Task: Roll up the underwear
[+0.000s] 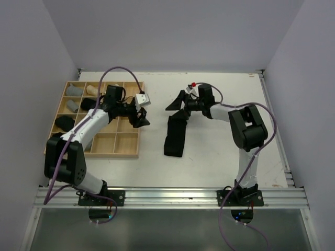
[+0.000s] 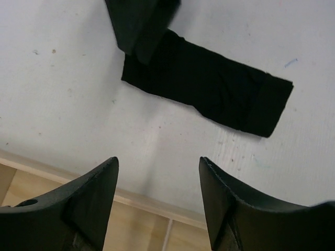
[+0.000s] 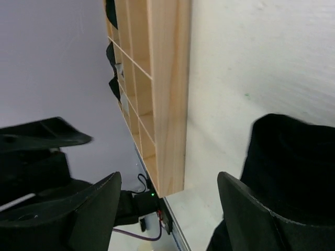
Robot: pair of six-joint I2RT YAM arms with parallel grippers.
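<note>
One black underwear (image 1: 175,133) lies on the white table as a long folded strip, seen also in the left wrist view (image 2: 209,86). My right gripper (image 1: 177,107) hovers open just above the strip's far end, and the black cloth (image 3: 293,167) shows beside its right finger. My left gripper (image 1: 140,119) is open at the right edge of the wooden tray (image 1: 125,146), a short way left of the strip. Nothing is between its fingers (image 2: 158,162), nor between the right gripper's (image 3: 169,178).
The wooden grid tray (image 2: 141,219) holds rolled underwear in its left compartments: a grey roll (image 1: 75,90), a beige roll (image 1: 93,90) and a black roll (image 1: 65,123). Its side (image 3: 167,78) faces the right wrist camera. White walls enclose the table on three sides.
</note>
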